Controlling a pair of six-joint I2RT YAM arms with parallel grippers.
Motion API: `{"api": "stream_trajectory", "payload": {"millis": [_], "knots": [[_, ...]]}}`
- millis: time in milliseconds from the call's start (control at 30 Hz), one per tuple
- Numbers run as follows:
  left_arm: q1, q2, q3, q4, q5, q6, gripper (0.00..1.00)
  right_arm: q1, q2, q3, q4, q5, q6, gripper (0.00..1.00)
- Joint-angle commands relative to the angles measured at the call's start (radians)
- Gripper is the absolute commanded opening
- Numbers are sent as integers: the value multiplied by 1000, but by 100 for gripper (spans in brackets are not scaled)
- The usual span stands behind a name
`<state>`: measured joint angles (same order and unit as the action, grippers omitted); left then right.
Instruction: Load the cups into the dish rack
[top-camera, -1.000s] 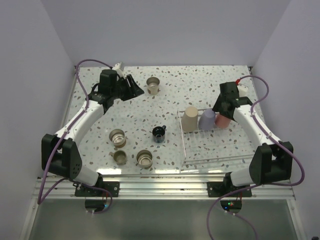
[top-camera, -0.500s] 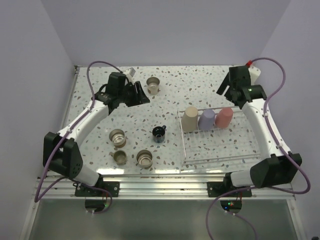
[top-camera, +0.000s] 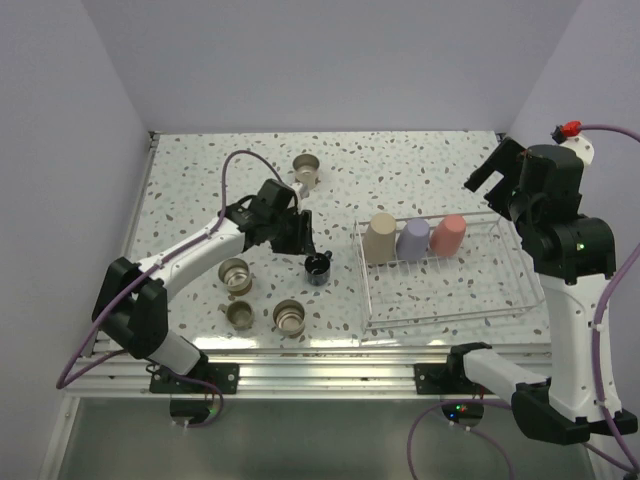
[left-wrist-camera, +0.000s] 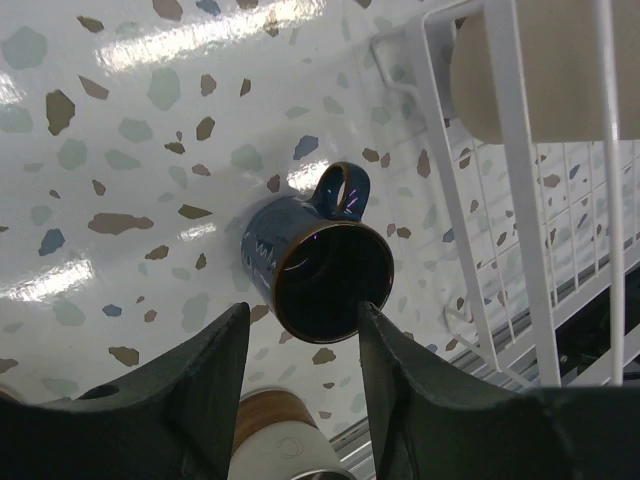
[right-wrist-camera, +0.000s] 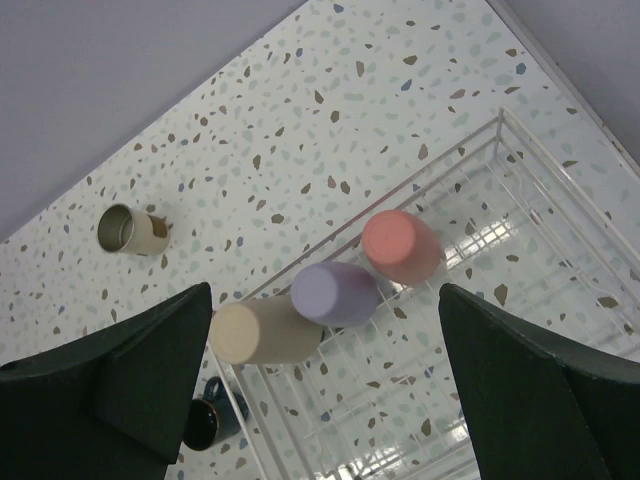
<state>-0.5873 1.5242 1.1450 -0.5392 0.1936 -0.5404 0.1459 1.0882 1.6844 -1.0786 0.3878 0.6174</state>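
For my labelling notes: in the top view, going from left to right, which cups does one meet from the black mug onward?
In order: black mug → beige cup → lavender cup → coral cup. The mug stands on the table; the other three are in the dish rack.

A silvery wire dish rack (top-camera: 440, 318) sits on the right half of the speckled table (top-camera: 200, 180), close to its near edge. Three plastic tumblers stand upside down in a row along the rack's far side: a beige tumbler (top-camera: 381, 238), a lavender tumbler (top-camera: 413, 239) and a coral tumbler (top-camera: 449, 235). A black mug (top-camera: 317, 268) stands upright just left of the rack. Three steel cups (top-camera: 235, 274) (top-camera: 240, 314) (top-camera: 289, 317) cluster mouth-up toward the near left corner. A fourth steel cup (top-camera: 306, 171) stands alone near the far edge.
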Motion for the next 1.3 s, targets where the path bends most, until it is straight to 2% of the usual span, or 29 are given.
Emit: {"api": "stream_trajectory", "payload": {"millis": [0, 267, 333, 367, 400, 433, 700, 900, 1133, 1167, 1267], "knots": [[-29, 40, -42, 42, -37, -20, 50, 4, -34, -15, -81, -59, 2, 98], [-82, 160, -22, 48, -97, -44, 45, 21, -56, -11, -141, -82, -21, 98], [-88, 185, -11, 45, -114, -46, 34, 34, -50, 7, -145, -79, -25, 98], [-88, 188, -8, 44, -129, -49, 25, 40, -44, 15, -147, -78, -28, 99], [-88, 189, 1, 41, -137, -50, 2, 47, -39, 35, -150, -75, -31, 98], [-88, 188, 7, 35, -154, -56, 0, 52, -36, 43, -152, -73, -33, 98], [-88, 130, 108, -57, -233, -46, 0, 95, -19, 69, -136, -84, -39, 98], [-86, 47, 182, -74, -224, -44, 0, 121, 10, 107, -89, -193, -36, 98], [-63, -62, 286, 13, -28, -85, 0, 147, 71, 103, 155, -619, 27, 98], [-40, -71, 321, 19, -4, -98, 0, 156, 82, 89, 182, -714, 41, 98], [12, -101, 361, 56, 93, -165, 0, 175, 110, 60, 310, -864, 108, 99]]}}
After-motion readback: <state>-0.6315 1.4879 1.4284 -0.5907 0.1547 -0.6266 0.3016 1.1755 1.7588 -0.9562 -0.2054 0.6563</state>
